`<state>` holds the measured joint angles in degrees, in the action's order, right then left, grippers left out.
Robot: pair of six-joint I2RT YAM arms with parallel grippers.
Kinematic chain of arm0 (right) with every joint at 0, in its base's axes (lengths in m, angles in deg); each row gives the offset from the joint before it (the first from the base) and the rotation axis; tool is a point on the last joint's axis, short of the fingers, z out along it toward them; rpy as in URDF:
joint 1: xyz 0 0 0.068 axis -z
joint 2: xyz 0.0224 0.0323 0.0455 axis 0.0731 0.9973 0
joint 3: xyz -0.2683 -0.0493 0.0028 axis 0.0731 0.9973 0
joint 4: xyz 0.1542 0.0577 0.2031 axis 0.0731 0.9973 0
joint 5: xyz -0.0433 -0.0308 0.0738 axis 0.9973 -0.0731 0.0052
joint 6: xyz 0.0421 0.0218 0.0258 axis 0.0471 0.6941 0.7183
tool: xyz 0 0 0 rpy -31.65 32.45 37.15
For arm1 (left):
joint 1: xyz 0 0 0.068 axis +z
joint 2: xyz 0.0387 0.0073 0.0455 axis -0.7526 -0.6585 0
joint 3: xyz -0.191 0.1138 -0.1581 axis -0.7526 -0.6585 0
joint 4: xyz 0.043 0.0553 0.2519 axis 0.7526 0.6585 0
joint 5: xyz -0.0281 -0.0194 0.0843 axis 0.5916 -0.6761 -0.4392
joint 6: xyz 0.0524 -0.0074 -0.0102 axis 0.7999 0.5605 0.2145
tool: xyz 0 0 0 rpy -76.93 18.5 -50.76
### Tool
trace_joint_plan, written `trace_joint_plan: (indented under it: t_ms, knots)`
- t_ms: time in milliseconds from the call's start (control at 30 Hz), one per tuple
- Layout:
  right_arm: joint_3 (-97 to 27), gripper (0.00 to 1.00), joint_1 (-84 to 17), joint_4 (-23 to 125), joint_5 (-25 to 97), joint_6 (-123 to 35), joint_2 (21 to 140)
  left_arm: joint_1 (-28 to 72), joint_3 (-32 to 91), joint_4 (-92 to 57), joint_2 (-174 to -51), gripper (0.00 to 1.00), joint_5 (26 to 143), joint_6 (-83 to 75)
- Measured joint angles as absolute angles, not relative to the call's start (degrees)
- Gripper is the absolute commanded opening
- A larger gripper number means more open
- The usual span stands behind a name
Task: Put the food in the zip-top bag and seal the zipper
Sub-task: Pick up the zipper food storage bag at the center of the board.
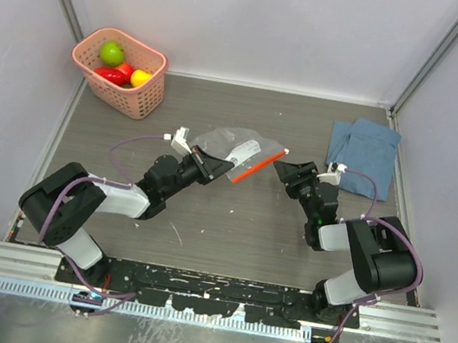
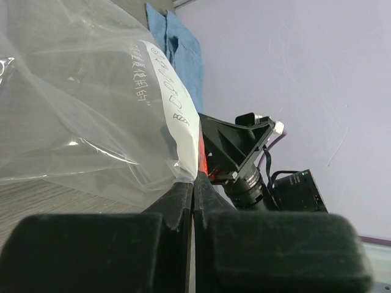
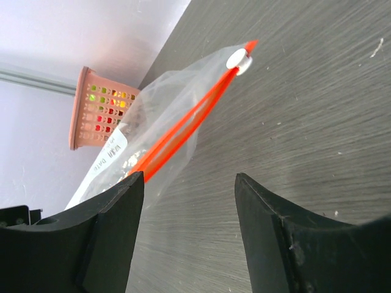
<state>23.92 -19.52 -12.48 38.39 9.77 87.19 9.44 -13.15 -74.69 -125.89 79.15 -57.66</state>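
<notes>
The table [image 1: 229, 224] was a grey wood-grain top, and both arms reached over it from its near edge, bent inward so that the 2 hands faced each other near the middle.

The left hand [image 2: 193, 183] was pressed narrow, its 2 pads clamped on an edge of the bag with no gap showing between them. The right hand [image 3: 189, 183] stood wide, with bare table between its 2 fingers and nothing held.

A folded blue cloth [image 1: 364, 154] lay flat just beyond the right hand, on its outer side. A pink lattice basket [image 1: 140, 95] stood well beyond the left hand, on its outer side, by the far corner.

The bag [image 1: 233, 146] stretched between the 2 hands: clear, crinkled, pinched at 1 end by the left hand, its other end pointing at the right hand. Its white label [image 2: 174, 110], printed with dark characters, ran up from the left hand's pads. Whether the free end rested on the table could not be told.

The zipper [image 3: 183, 128], a thin orange-red strip, ran along the bag's edge from the left side of the right hand's opening and away ahead of it.

The food [image 1: 112, 53] lay inside the basket, far from both hands: green, red and yellow pieces showed above the rim.

The white slider [image 3: 239, 60] sat at the zipper's tip, just ahead of the right hand and apart from its fingers.
</notes>
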Motion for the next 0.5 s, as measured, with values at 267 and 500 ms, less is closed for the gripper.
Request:
trace_joint_plan:
  t_ms: [267,500]
  knots:
    - [23.2,0.65,-19.72,-12.74,38.96,10.66,87.93,9.44,-13.44,-75.5,-125.89,0.0,79.48,-57.85]
    - [22.64,0.65,-19.83,-12.96,38.63,11.19,87.89,9.44,-14.01,-75.57,-125.89,0.0,79.67,-57.9]
